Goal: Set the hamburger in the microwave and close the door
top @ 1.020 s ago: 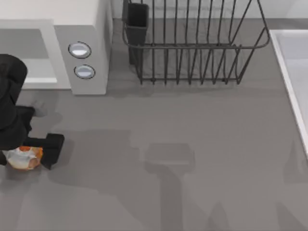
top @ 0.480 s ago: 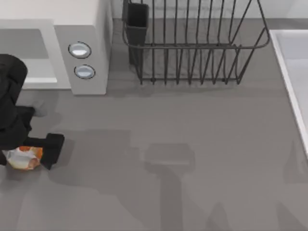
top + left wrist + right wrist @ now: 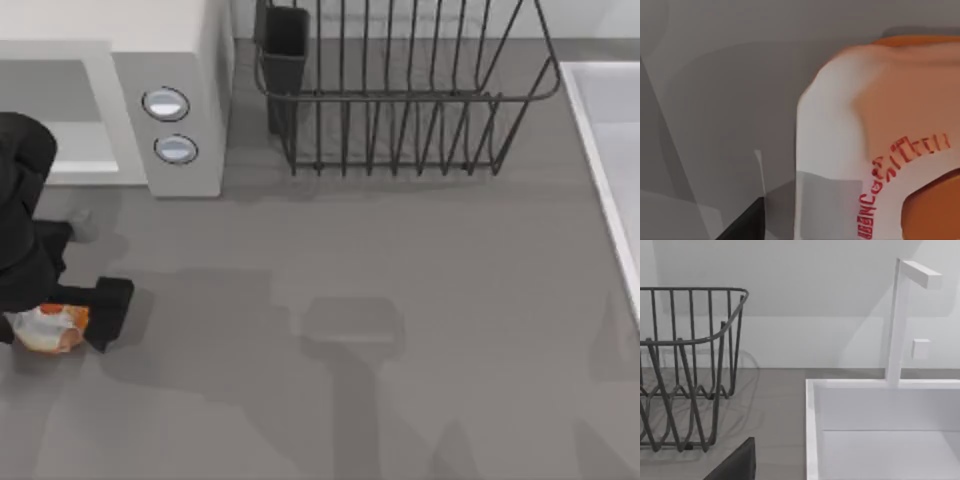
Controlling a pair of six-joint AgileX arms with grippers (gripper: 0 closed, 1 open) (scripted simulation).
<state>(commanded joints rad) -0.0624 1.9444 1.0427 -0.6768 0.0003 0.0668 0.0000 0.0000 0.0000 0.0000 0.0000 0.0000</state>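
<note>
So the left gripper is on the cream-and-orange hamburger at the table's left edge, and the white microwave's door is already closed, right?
Not closed. The top view shows the white microwave with its grey cavity open. The left gripper is indeed on the cream-and-orange hamburger at the table's left edge.

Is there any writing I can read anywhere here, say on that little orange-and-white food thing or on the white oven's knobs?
Red curved lettering on the small white-and-orange hamburger, seen close in the left wrist view: blurred and cut off, not readable.
The hamburger in the top view, in the left hand: lettering too small to see.
Two round silver-blue knobs on the white boxy microwave: no marks.
Dark wire rack: no text.
</note>
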